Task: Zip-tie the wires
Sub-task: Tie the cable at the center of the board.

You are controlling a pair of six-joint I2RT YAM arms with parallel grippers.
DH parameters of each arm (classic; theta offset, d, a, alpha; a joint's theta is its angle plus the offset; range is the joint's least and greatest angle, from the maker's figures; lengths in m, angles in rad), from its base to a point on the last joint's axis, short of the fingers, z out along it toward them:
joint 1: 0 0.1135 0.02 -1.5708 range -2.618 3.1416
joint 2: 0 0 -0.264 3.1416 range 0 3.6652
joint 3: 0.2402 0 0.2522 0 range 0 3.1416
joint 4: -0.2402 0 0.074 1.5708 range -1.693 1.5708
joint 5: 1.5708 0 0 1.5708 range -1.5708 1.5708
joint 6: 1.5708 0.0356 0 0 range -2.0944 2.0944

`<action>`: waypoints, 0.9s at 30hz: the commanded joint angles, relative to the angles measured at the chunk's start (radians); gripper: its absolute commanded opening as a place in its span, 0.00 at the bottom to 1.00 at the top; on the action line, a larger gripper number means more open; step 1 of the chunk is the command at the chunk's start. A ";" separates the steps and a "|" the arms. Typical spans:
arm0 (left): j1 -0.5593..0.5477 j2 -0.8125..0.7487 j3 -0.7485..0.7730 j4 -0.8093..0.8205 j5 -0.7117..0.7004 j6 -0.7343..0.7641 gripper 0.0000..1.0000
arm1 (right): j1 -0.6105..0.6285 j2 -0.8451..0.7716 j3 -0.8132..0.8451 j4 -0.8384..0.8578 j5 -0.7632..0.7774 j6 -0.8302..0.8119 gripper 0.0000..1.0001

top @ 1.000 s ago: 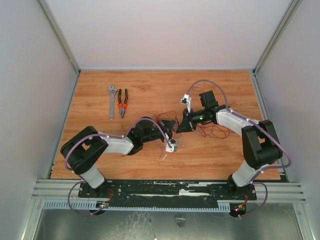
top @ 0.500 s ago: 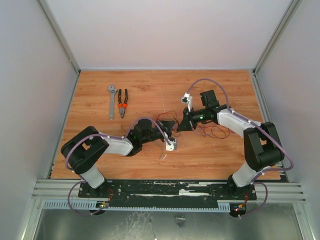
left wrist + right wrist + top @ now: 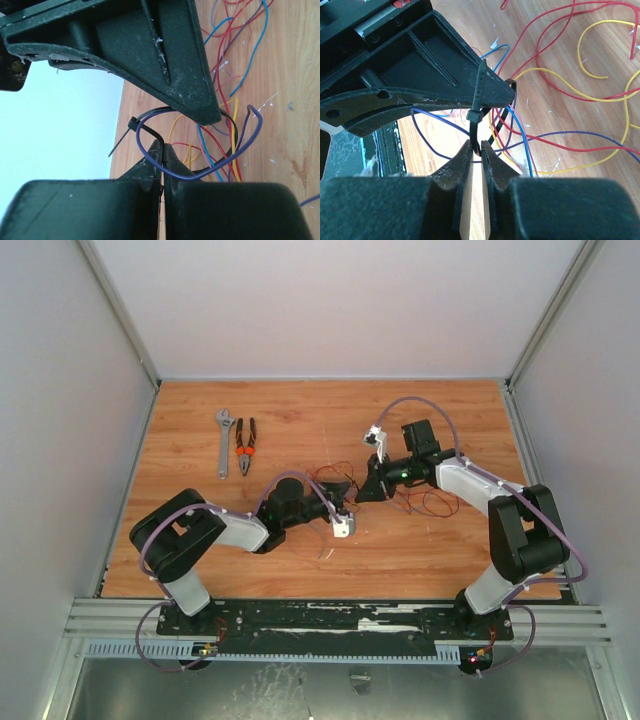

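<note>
The wires (image 3: 555, 75) are thin red, yellow, blue and purple strands lying loose on the wooden table (image 3: 300, 420), between the two arms at its middle (image 3: 420, 498). The zip tie (image 3: 480, 95), a thin black strip, is looped round some strands, its head (image 3: 132, 122) hanging free. My left gripper (image 3: 163, 146) is shut on the strap, tips pressed together. My right gripper (image 3: 480, 148) faces it closely, jaws a narrow crack apart, the strap lying between its fingertips (image 3: 468, 150). In the top view both grippers (image 3: 345, 495) meet over the tangle.
A grey adjustable wrench (image 3: 224, 440) and orange-handled pliers (image 3: 244, 446) lie side by side at the back left of the table. Grey walls enclose the table on three sides. Lavender cables (image 3: 420, 405) arc over both arms.
The right jaws have parted slightly round the zip tie strap. The left arm has shifted a little forward and right. The left grip is unchanged.
</note>
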 commanded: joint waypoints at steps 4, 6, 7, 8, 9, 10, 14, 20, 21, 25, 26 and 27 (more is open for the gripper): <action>-0.006 0.016 -0.009 0.066 0.021 -0.055 0.00 | -0.011 -0.020 -0.020 0.031 0.019 -0.017 0.14; -0.003 0.018 -0.011 0.068 0.021 -0.058 0.00 | -0.011 -0.021 -0.026 0.031 0.021 -0.021 0.17; -0.002 0.019 -0.011 0.073 0.022 -0.062 0.00 | -0.012 -0.023 -0.029 0.028 0.021 -0.023 0.19; -0.001 0.020 -0.012 0.073 0.024 -0.063 0.00 | -0.011 -0.025 -0.034 0.028 0.025 -0.025 0.21; 0.000 0.021 -0.013 0.076 0.024 -0.066 0.00 | -0.011 -0.030 -0.036 0.026 0.028 -0.027 0.22; 0.000 0.022 -0.013 0.078 0.024 -0.067 0.00 | -0.011 -0.035 -0.039 0.027 0.033 -0.029 0.24; 0.004 0.026 -0.014 0.083 0.028 -0.077 0.00 | -0.012 -0.052 -0.047 0.031 0.050 -0.026 0.32; 0.008 0.029 -0.016 0.087 0.030 -0.087 0.00 | -0.014 -0.066 -0.046 0.014 0.074 -0.037 0.37; 0.009 0.029 -0.015 0.086 0.030 -0.088 0.00 | -0.017 -0.073 -0.047 0.009 0.082 -0.040 0.38; 0.012 0.033 -0.016 0.087 0.034 -0.093 0.00 | -0.040 -0.128 -0.048 0.011 0.060 -0.033 0.44; 0.012 0.034 -0.014 0.087 0.035 -0.096 0.00 | -0.043 -0.141 -0.047 0.014 0.056 -0.027 0.45; 0.012 0.035 -0.014 0.088 0.036 -0.097 0.00 | -0.044 -0.153 -0.045 0.016 0.054 -0.020 0.47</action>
